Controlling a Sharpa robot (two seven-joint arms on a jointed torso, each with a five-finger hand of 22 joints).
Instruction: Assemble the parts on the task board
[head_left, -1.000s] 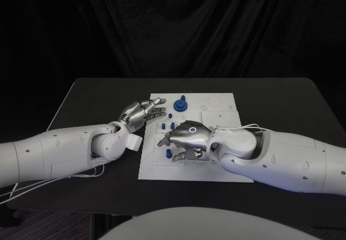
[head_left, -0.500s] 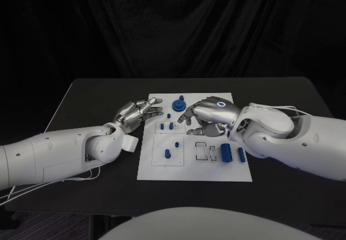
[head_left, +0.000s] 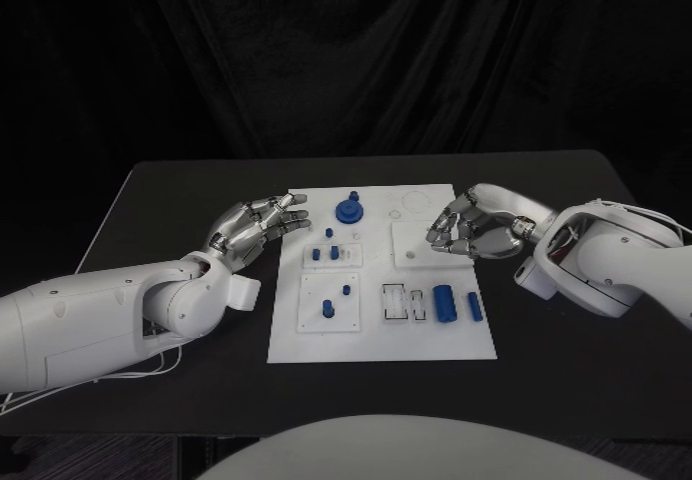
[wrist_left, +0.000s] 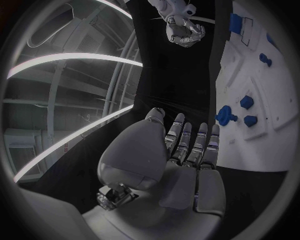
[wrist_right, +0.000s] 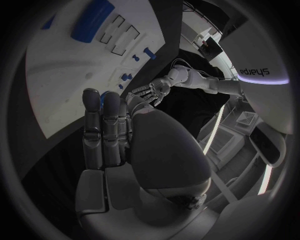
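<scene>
The white task board (head_left: 382, 330) lies in the middle of the black table. A round blue knob (head_left: 349, 210) stands near its far edge, small blue pegs (head_left: 327, 253) below it, and two more pegs (head_left: 336, 299) on the near left plate. Two blue blocks (head_left: 457, 304) lie beside empty slots (head_left: 402, 302) at the near right. My left hand (head_left: 257, 228) hovers at the board's left edge, fingers apart and holding nothing (wrist_left: 181, 155). My right hand (head_left: 469, 233) is over the board's right edge, fingers curled in, with nothing seen in them (wrist_right: 119, 135).
Bare black table (head_left: 173, 190) surrounds the board on all sides. The far right of the board has pale round recesses (head_left: 414, 202). My white forearms come in low over the table from both sides.
My right hand has lifted from the board's near middle and swung up and out to its right edge, uncovering the slots and blue blocks. My left hand has hardly moved.
</scene>
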